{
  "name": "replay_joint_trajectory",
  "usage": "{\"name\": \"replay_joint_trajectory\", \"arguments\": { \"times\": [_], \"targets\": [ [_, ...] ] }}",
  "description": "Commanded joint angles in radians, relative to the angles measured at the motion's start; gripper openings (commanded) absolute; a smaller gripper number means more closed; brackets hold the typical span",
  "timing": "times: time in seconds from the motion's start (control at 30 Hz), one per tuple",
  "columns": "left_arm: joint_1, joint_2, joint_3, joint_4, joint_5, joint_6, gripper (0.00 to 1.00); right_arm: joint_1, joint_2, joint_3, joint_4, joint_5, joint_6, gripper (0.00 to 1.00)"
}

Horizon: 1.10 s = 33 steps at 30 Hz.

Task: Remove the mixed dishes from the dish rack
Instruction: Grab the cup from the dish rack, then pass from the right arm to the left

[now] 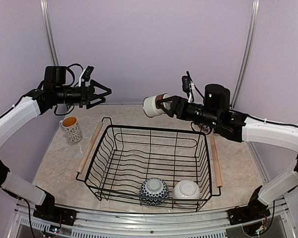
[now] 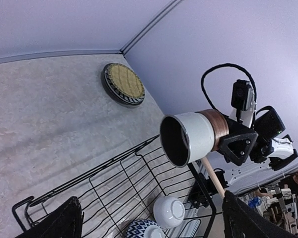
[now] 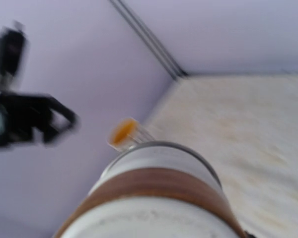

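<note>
Slowly bring white cup point(image 1: 151, 105), held tight by right gripper point(image 1: 164, 104), toward wide-open empty left gripper point(image 1: 105, 93), high above dish rack point(image 1: 154, 129).

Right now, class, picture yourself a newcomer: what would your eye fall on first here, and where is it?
The right end effector grips a white cup with brown band, held sideways in mid-air near the far rim of the black dish rack. A blue-patterned bowl and a white bowl sit side by side at its near edge.
</note>
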State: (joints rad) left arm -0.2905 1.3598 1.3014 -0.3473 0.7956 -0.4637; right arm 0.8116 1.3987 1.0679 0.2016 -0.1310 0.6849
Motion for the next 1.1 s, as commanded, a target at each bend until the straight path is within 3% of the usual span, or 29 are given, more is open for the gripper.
{"name": "replay_joint_trajectory", "arguments": {
  "times": [0.0,0.33,0.5,0.67,0.9,1.07],
  "targets": [
    [-0.056,0.024,-0.017,0.134,0.190,-0.092,0.93,-0.012,0.074,0.005,0.283,-0.114,0.085,0.31],
    [-0.118,0.083,-0.065,0.283,0.285,-0.214,0.90,-0.009,0.283,0.094,0.622,-0.297,0.267,0.29],
    [-0.122,0.108,-0.075,0.329,0.313,-0.252,0.87,0.007,0.343,0.132,0.664,-0.324,0.305,0.29],
    [-0.124,0.119,-0.087,0.385,0.337,-0.287,0.78,0.019,0.388,0.145,0.720,-0.340,0.340,0.29],
    [-0.124,0.143,-0.126,0.551,0.404,-0.407,0.60,0.023,0.424,0.174,0.734,-0.350,0.346,0.29],
    [-0.126,0.155,-0.131,0.584,0.422,-0.432,0.44,0.024,0.445,0.182,0.753,-0.357,0.358,0.29]
  ]
}}
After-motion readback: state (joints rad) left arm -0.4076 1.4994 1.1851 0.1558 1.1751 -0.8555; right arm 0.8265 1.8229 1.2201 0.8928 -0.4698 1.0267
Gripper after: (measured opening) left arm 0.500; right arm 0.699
